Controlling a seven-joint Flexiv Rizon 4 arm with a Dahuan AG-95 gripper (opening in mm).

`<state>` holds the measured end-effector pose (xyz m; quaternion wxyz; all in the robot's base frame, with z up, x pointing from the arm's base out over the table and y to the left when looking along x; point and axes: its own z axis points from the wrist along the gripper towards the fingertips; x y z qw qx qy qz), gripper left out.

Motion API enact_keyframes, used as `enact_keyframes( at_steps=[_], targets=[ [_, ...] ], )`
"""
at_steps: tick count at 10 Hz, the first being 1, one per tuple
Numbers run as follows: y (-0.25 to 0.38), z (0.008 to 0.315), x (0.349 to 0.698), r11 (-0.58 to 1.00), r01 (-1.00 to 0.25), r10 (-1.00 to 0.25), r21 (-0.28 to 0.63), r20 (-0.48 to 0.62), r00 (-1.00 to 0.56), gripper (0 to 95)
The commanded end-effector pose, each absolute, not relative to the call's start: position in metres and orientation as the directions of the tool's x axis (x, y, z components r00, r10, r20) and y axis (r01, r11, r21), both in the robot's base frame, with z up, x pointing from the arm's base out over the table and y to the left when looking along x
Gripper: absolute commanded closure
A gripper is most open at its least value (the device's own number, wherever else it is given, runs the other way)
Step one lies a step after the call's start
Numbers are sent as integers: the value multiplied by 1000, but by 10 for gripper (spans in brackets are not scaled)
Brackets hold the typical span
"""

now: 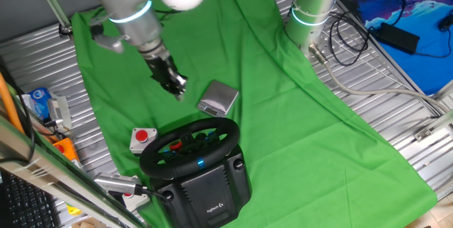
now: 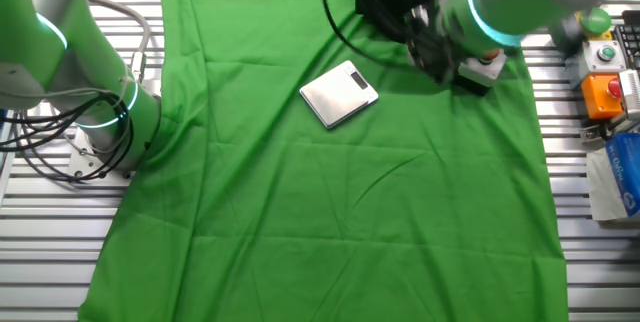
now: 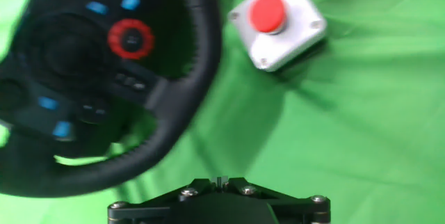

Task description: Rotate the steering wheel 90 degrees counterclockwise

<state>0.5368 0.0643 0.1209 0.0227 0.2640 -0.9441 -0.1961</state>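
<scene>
You have the steering wheel (image 1: 190, 145) at about 6 o'clock in one fixed view, low on the green cloth (image 1: 297, 122) that covers the slatted metal surface (image 1: 396, 115); its black rim tilts up from a bulky dark grey base (image 1: 212, 189) with a small white logo, and blue lights glow at the hub. Your end effector (image 1: 177, 86) hangs above the cloth at roughly 11 o'clock from the wheel, apart from the rim and touching nothing you can see; the fingers are dark and blurred there, so you cannot tell whether they stand wide or narrow, but the hand view shows the black body of the end effector (image 3: 219, 203) at 6 o'clock, with the closed fingertips in sight.

In the hand view the wheel (image 3: 104, 78) fills the 9 to 11 o'clock region, with a red round button (image 3: 131, 39) and small blue buttons on its hub; a small white box with a red button (image 3: 278, 19) sits just beside the rim at 1 o'clock. In one fixed view that box (image 1: 143, 139) lies at the wheel's 9 o'clock, near the rim; a flat silver device (image 1: 218, 98) lies on the cloth at the wheel's 12 o'clock. In the other fixed view the same silver device (image 2: 339, 93) rests near the centre top, and the arm blurs across 1 o'clock.
</scene>
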Motion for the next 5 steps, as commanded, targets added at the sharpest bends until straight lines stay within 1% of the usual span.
enact_keyframes(
  at_steps=[1, 5],
  targets=[
    [43, 116, 542, 748, -552, -571, 369, -68, -818, 950],
    [41, 114, 540, 773, -545, -566, 325, -33, -823, 950]
  ],
)
